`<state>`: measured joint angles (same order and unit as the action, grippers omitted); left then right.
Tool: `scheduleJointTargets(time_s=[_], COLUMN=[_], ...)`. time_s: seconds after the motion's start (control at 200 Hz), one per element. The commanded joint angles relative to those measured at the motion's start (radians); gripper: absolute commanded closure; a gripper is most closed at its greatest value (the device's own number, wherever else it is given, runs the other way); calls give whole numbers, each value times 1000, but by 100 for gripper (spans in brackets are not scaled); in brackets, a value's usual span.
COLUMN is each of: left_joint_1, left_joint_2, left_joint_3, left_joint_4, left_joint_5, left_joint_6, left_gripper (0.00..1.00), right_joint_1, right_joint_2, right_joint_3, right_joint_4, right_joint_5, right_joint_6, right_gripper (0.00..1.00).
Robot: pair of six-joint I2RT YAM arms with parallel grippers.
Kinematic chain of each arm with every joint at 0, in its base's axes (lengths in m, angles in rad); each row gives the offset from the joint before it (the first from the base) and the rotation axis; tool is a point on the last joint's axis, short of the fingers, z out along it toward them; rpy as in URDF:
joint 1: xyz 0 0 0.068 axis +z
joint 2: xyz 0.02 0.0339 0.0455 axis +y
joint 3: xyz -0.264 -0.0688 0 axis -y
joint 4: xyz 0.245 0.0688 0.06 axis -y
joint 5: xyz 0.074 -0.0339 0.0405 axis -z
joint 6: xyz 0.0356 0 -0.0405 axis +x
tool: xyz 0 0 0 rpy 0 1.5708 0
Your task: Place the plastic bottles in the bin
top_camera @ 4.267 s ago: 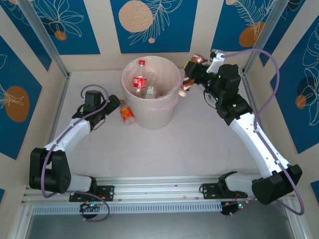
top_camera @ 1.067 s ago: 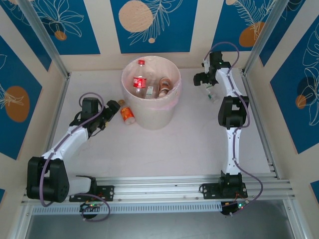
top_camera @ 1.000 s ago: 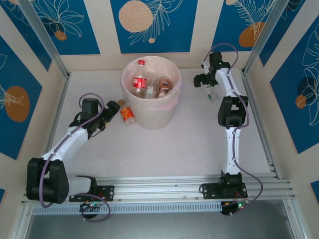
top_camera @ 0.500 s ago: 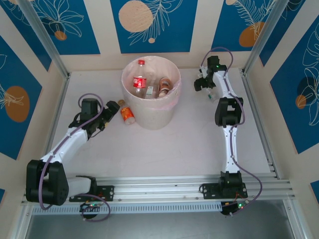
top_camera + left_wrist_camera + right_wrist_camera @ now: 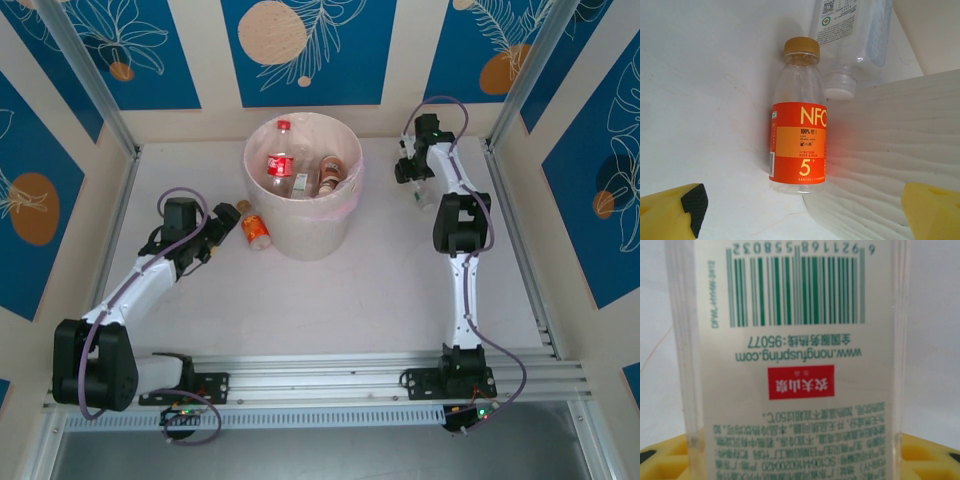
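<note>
Since the earliest frame the right arm has left the bin's rim and stretched toward the far right of the worktop (image 5: 330, 300). A brown bottle (image 5: 330, 172) now lies in the bin (image 5: 345, 215) beside the red-labelled bottle and a clear one. The left arm has barely shifted.

Top view. The bin stands at far centre. The left pincer (image 5: 224, 221) sits just left of it, and the orange bottle (image 5: 257, 232) lies on the worktop between pincer and bin wall. The right pincer (image 5: 407, 172) is well right of the bin, at a clear bottle (image 5: 424, 192) near the far right corner. Each arm is plainly the nearer to its own bottle.

Left wrist view. The left pincer (image 5: 800, 217) stands fully open and empty, its yellow fingertips (image 5: 670, 210) at the two lower corners. The orange bottle (image 5: 799, 142) lies straight ahead, its long axis pointing away from the pincer, base nearest and cap farthest. Its right flank lies against the bin wall (image 5: 890, 150). A white-capped bottle (image 5: 855, 35) lies beyond it, also beside the bin. The jaws already straddle the axis, so a forward advance looks sufficient, though the right finger would have little room at the wall.

Right wrist view. The clear bottle (image 5: 790, 355), barcode label toward the camera, lies very close, its long axis running up the frame. The fingertips (image 5: 930, 455) flank it. Whether they already grip it cannot be told.
</note>
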<state>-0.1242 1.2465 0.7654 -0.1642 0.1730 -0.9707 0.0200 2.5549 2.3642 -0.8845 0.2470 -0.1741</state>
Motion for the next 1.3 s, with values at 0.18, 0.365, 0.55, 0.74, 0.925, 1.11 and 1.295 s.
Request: scheduleJointTargets(time_s=[0.18, 0.365, 0.55, 0.74, 0.925, 1.11, 1.295], left_joint_1=[17, 12, 5, -20, -37, -36, -36], left_joint_2=[14, 4, 22, 50, 58, 70, 79], left_joint_3=[-8, -20, -17, -7, -5, 10, 10], left_joint_4=[30, 62, 84, 136, 181, 217, 211], left_joint_5=[56, 45, 59, 99, 121, 149, 149], left_joint_6=[14, 10, -7, -27, -67, -98, -99], left_gripper=[0, 0, 0, 0, 0, 0, 0], right_joint_1=[6, 17, 49, 73, 81, 106, 137], right_joint_2=[-445, -668, -840, -958, -1052, -1129, -1162], right_joint_3=[-478, -717, -867, -927, -950, -943, -852], right_joint_4=[287, 432, 539, 571, 592, 632, 693], right_joint_5=[-29, -42, -55, -94, -209, -287, -411], right_joint_6=[157, 251, 328, 357, 411, 482, 608], right_gripper=[62, 66, 67, 67, 68, 68, 69])
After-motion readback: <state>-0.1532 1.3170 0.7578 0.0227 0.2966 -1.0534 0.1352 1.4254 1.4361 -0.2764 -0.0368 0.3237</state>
